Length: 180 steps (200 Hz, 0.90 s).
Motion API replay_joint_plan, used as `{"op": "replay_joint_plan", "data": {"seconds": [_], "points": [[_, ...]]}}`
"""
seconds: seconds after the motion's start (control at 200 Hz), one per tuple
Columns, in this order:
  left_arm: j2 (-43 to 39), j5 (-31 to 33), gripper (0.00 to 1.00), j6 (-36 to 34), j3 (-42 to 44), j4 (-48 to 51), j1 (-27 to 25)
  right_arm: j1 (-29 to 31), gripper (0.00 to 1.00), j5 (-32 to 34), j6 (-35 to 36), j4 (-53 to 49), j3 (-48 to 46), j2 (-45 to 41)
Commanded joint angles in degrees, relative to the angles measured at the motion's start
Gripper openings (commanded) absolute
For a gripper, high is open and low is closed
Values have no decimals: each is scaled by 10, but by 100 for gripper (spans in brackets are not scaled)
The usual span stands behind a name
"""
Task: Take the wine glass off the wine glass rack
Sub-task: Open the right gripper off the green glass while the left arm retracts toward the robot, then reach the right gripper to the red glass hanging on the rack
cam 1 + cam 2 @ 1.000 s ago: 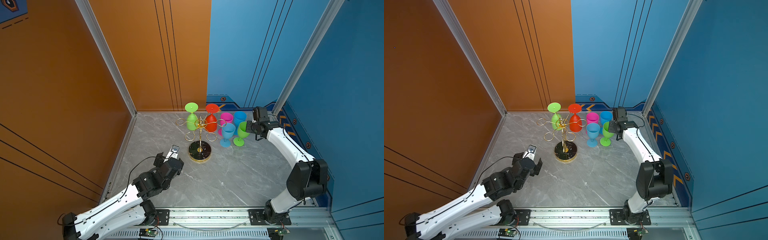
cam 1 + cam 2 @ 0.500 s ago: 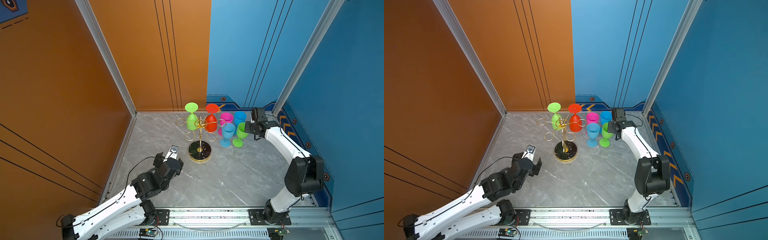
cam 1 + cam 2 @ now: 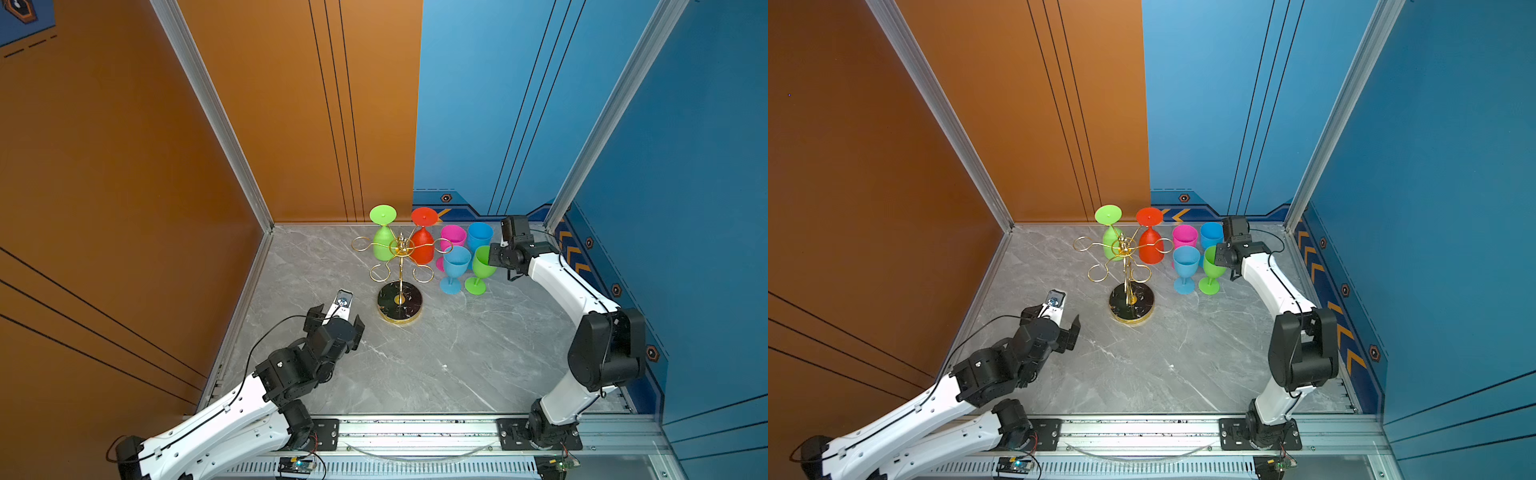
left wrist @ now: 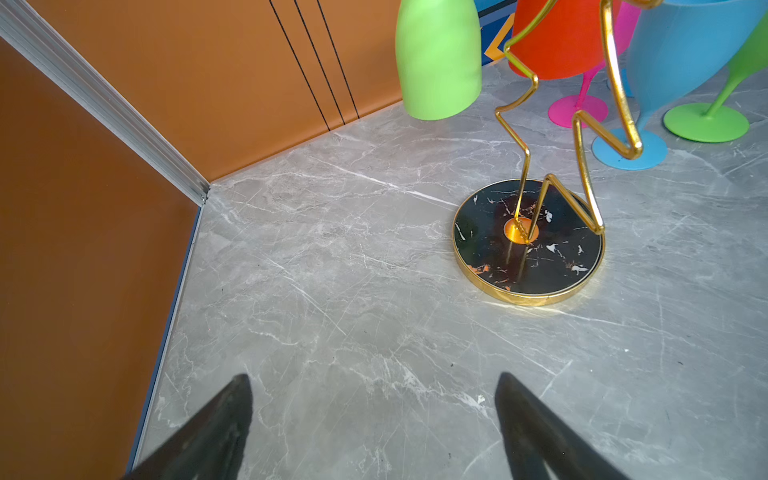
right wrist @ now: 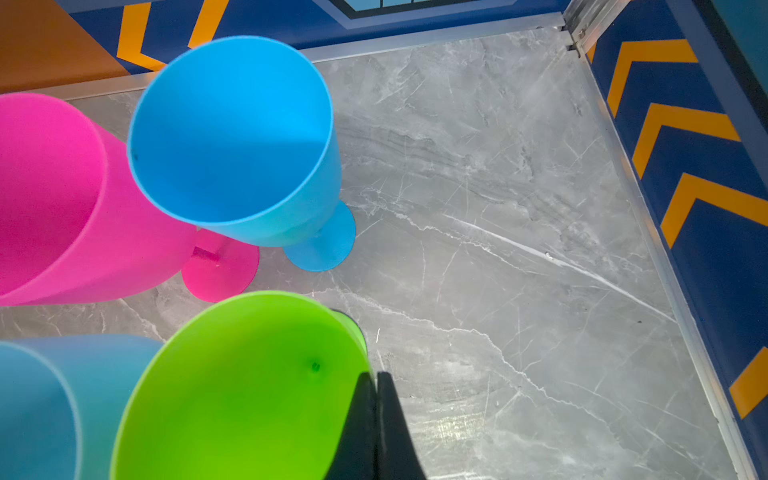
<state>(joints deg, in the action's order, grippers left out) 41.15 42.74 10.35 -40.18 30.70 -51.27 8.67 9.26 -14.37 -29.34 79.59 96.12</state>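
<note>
Two glasses hang on one rack, four stand; left gripper apart, right gripper clamps standing green glass

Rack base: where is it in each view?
Top view: rack base mid-floor, under the gold pole.
Top view: same spot, mid-floor.
Left wrist: in view, gold pole rising from it.
Right wrist: not in it.
Shared landmark: upright green glass, in all four.

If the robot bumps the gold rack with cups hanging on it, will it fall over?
Probably not from a small nudge: the wine glass rack stands on a wide, heavy-looking base. A hard push up high might tip it, since the green glass and red glass hang on its far side. Its thin wire arms may wobble.
</note>
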Motion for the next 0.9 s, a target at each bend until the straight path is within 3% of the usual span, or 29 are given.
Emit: {"op": "replay_joint_plan", "data": {"seconds": [0.0, 0.471, 0.621, 0.751, 0.896], "points": [[-2, -7, 92, -4, -9, 7, 6, -2, 5, 1, 6, 3, 16, 9], [2, -38, 92, -1, -10, 2, 23, -1, 34, -14, 11, -9, 24, -7], [11, -76, 92, -3, -21, 1, 50, -1, 41, -15, 12, -21, 26, -22], [17, -104, 92, 0, -29, 0, 78, -1, 60, -9, 15, -40, 27, -46], [14, -138, 92, 5, -33, 1, 114, -1, 71, -13, 19, -57, 28, -75]]}}
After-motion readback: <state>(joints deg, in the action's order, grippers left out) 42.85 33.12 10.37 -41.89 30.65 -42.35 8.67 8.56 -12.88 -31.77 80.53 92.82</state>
